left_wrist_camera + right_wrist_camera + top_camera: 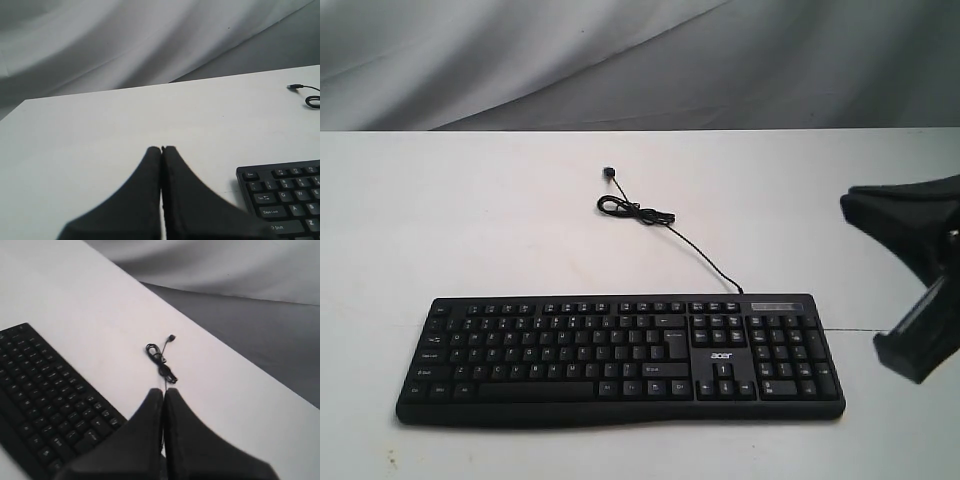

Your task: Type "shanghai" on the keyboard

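Observation:
The wide black keyboard (620,350) with white legends and an "acer" logo lies flat near the table's front edge. Its thin black cable (650,215) runs back to a small coil. My right gripper (850,205) hovers at the right edge of the exterior view, beyond the number pad, and is shut with nothing in it. In the right wrist view its tips (163,391) sit past the keyboard's (45,400) end, pointing toward the cable coil (161,360). My left gripper (161,149) is shut and empty over bare table, beside the keyboard's Esc corner (285,200). It is outside the exterior view.
The white table (470,220) stretches behind and to both sides of the keyboard. Grey draped cloth (620,60) hangs behind the table's far edge. The cable's plug (608,172) lies loose on the table behind the coil.

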`<state>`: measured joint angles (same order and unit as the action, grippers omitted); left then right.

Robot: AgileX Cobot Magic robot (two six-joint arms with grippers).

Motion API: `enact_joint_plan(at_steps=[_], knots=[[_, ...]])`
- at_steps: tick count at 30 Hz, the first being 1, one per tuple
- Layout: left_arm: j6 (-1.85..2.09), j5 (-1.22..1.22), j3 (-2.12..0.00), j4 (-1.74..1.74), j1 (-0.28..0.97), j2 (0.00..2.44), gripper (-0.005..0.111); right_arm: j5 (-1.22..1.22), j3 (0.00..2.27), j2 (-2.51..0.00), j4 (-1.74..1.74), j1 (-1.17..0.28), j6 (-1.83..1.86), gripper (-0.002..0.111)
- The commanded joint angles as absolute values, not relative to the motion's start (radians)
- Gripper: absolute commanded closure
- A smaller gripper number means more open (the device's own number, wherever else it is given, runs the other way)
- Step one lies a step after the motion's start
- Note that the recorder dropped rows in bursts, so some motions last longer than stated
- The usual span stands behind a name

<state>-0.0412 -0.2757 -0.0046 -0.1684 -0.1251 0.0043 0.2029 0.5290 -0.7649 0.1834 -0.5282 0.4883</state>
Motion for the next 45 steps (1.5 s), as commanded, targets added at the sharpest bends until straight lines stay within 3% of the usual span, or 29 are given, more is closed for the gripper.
enact_joint_plan(at_steps=[1, 12, 18, 35, 45], knots=[[-0.046, -0.266, 0.000, -0.167, -0.118, 0.000, 0.107, 0.199, 0.525, -0.645, 0.187, -0.385, 0.470, 0.108], [-0.046, -0.266, 0.000, -0.167, -0.118, 0.000, 0.107, 0.480, 0.512, -0.343, 0.178, -0.060, 0.470, 0.108], [-0.046, -0.266, 0.000, -0.167, -0.118, 0.000, 0.107, 0.453, 0.352, -0.198, 0.232, 0.049, 0.470, 0.108], [-0.046, -0.266, 0.000, -0.167, -0.118, 0.000, 0.107, 0.195, 0.016, -0.005, 0.299, -0.010, 0.470, 0.108], [-0.046, -0.266, 0.000, -0.167, -0.118, 0.000, 0.107, 0.194, 0.000, 0.000, 0.307, -0.021, 0.470, 0.108]])
